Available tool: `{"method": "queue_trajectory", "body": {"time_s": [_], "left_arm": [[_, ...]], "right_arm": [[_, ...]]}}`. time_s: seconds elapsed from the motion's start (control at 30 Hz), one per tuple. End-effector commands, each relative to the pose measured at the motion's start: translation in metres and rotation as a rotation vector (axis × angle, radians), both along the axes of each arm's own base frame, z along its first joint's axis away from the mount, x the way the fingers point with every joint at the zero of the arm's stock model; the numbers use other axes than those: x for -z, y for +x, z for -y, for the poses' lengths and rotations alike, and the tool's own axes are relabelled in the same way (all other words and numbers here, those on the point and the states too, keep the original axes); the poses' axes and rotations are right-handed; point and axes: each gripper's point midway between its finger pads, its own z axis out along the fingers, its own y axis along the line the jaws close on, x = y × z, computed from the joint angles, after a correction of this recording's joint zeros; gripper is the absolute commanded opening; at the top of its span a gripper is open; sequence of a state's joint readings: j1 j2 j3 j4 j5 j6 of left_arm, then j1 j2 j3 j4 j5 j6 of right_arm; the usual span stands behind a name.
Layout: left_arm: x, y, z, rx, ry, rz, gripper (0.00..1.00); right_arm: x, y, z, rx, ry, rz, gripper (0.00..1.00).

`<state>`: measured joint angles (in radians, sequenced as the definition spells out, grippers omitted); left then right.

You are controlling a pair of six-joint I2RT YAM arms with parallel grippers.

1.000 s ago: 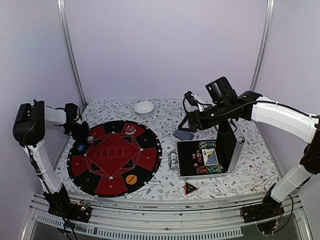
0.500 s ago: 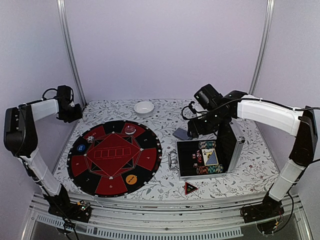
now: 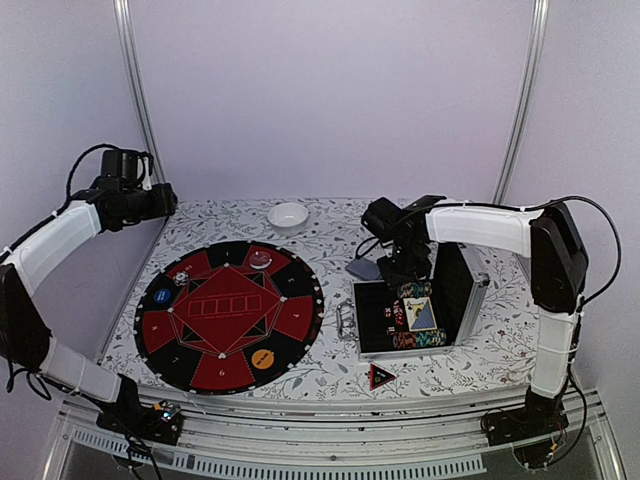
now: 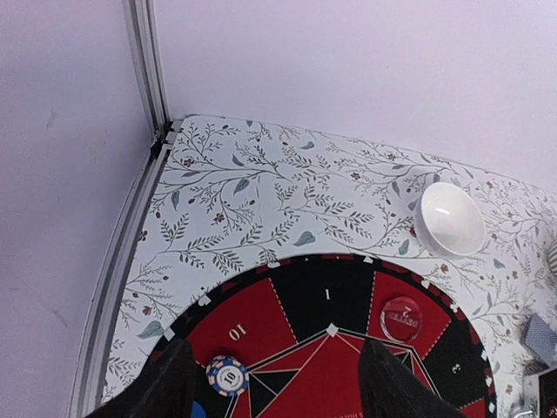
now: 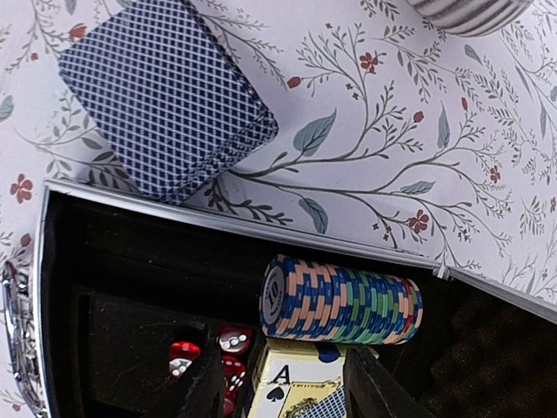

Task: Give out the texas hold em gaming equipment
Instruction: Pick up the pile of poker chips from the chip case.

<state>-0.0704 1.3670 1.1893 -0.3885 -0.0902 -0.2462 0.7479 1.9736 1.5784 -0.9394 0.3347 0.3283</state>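
Observation:
A round red-and-black poker mat [image 3: 229, 315] carries a striped blue chip [image 4: 228, 375], a clear dealer disc [image 4: 401, 318], a blue disc [image 3: 161, 296] and an orange disc [image 3: 263, 358]. My left gripper [image 4: 278, 387] hangs high over the mat's far left edge, open and empty. A patterned-back card deck [image 5: 165, 91] lies on the cloth beside the open case [image 3: 372, 322]. Inside the case lie a roll of striped chips [image 5: 341, 300], a card box [image 5: 300, 387] and red dice [image 5: 209, 353]. My right gripper [image 5: 287, 383] is open just above the card box, holding nothing. A red triangular marker [image 3: 381, 376] lies near the front.
A white bowl [image 3: 288, 215] stands at the back centre. A ribbed grey cup [image 5: 466, 13] is beyond the deck. A small metal piece [image 3: 345, 320] lies between the mat and the case. The case lid [image 3: 462, 285] stands upright on its right.
My left gripper opened and rose back-left off the mat, leaving the blue chip there. My right gripper came down from the deck toward the case, its jaws a little narrower.

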Motion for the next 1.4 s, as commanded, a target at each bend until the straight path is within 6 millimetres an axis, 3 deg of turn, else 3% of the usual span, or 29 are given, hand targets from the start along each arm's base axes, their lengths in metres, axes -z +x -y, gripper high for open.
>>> {"method": "queue_trajectory", "body": {"time_s": [0.0,0.47,0.93,1.37], "left_arm": [[0.013,-0.012,0.012,0.063,-0.001,-0.037,0.67],[0.018,-0.012,0.024,0.106,-0.026,-0.044,0.67],[0.017,-0.012,0.028,0.116,-0.032,-0.041,0.67],[0.022,-0.013,0.03,0.133,-0.029,-0.056,0.68]], "right_arm": [[0.006,0.01,0.007,0.03,-0.086,0.031,0.47],[0.04,0.003,0.01,0.025,-0.122,-0.031,0.38],[0.043,-0.004,-0.007,-0.009,-0.045,-0.051,0.33],[0.052,0.0,0.029,0.038,-0.202,-0.04,0.34]]}}
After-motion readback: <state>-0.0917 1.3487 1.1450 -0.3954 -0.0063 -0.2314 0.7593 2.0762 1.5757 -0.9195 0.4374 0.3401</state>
